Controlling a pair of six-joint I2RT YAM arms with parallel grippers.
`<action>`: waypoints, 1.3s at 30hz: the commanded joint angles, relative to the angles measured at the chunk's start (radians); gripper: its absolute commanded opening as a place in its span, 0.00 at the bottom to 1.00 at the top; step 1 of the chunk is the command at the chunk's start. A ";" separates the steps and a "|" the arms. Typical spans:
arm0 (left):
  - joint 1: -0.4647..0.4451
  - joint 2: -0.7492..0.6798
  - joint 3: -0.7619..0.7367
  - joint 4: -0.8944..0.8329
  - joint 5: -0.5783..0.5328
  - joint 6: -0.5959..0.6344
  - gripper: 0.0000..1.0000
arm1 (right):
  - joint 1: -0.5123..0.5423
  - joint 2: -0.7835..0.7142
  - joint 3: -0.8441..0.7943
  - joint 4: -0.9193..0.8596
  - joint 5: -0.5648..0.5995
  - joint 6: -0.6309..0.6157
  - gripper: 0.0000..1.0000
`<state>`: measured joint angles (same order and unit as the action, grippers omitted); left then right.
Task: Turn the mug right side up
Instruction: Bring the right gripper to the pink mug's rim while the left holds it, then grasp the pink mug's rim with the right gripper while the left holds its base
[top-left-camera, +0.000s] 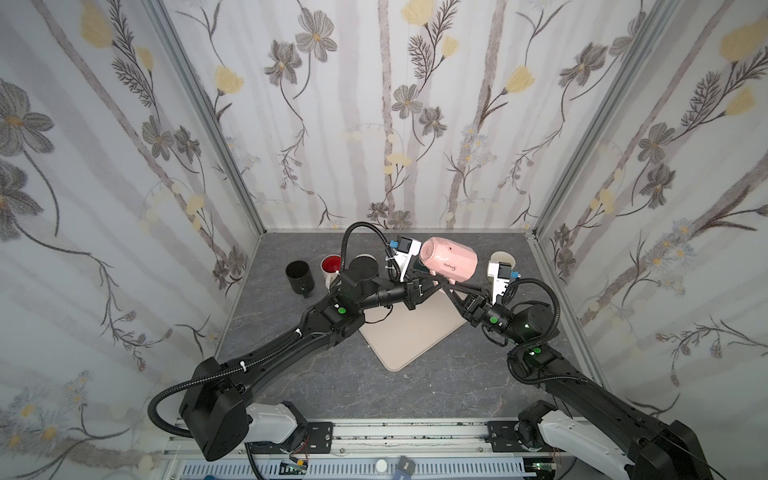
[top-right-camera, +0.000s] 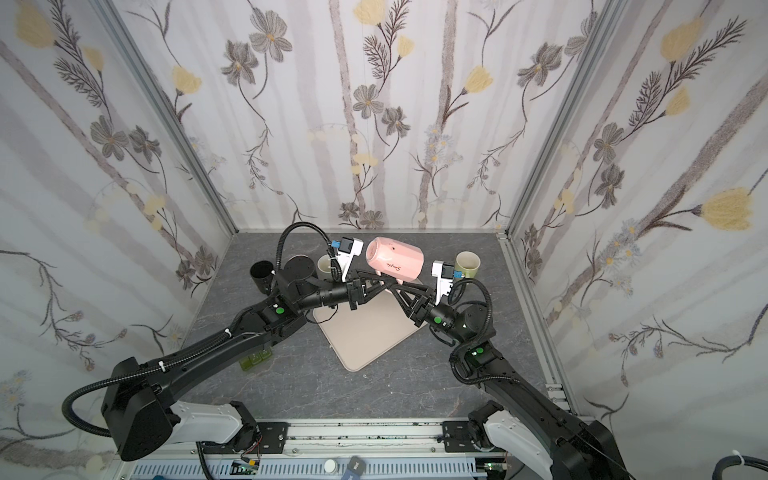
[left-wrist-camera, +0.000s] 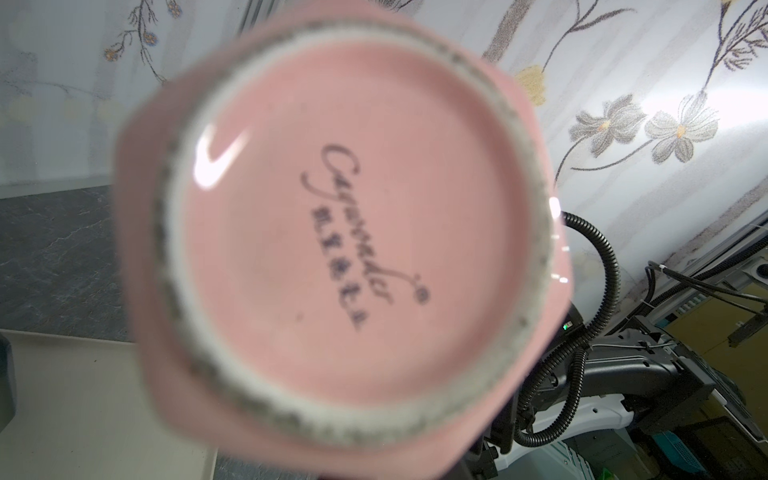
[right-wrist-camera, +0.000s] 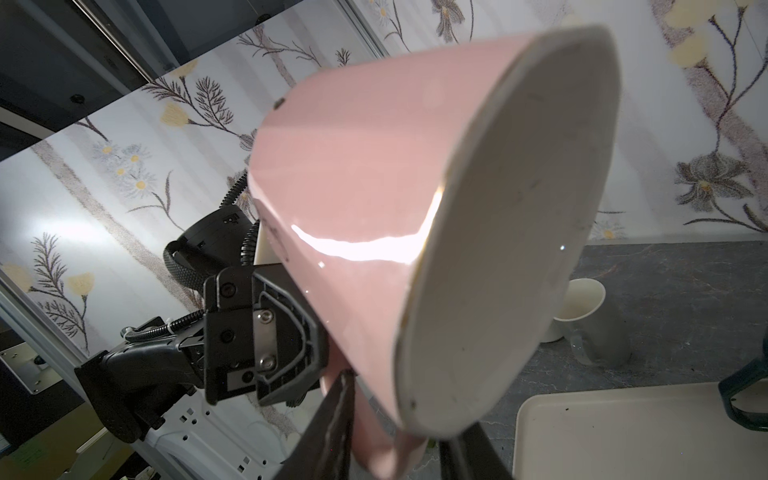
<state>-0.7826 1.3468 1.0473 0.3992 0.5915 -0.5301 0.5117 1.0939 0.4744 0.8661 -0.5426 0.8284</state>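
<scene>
The pink mug (top-left-camera: 449, 259) (top-right-camera: 395, 259) hangs on its side in the air above the back corner of the beige tray (top-left-camera: 399, 340). Its base (left-wrist-camera: 340, 232) faces the left wrist camera and fills that view, hiding the left jaws. Its white mouth (right-wrist-camera: 519, 232) faces right and its handle (right-wrist-camera: 382, 436) points down. My left gripper (top-left-camera: 432, 279) (top-right-camera: 380, 284) reaches under the mug from the left and is shut on it at the handle. My right gripper (right-wrist-camera: 395, 436) (top-left-camera: 446, 286) comes from the right, its fingers straddling the handle with a small gap, so it is open.
A black mug (top-left-camera: 299, 276) and a white mug with a red inside (top-left-camera: 331, 266) stand upright at the back left. A cream mug (top-right-camera: 326, 266) stands behind the left arm. Another pale mug (top-left-camera: 503, 259) (right-wrist-camera: 579, 307) stands at the back right. Flowered walls enclose the grey table.
</scene>
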 joint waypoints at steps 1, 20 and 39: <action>0.001 0.022 0.000 -0.084 -0.019 0.009 0.00 | 0.006 -0.021 0.017 0.202 -0.127 -0.038 0.33; 0.006 0.094 0.091 -0.272 -0.065 0.047 0.00 | 0.007 -0.062 0.006 0.216 -0.135 -0.071 0.27; 0.007 0.111 0.109 -0.281 -0.022 0.067 0.00 | 0.006 0.007 0.053 0.233 -0.160 -0.061 0.25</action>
<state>-0.7734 1.4479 1.1610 0.2413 0.6033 -0.5392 0.5064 1.1038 0.4992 0.8288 -0.5449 0.7284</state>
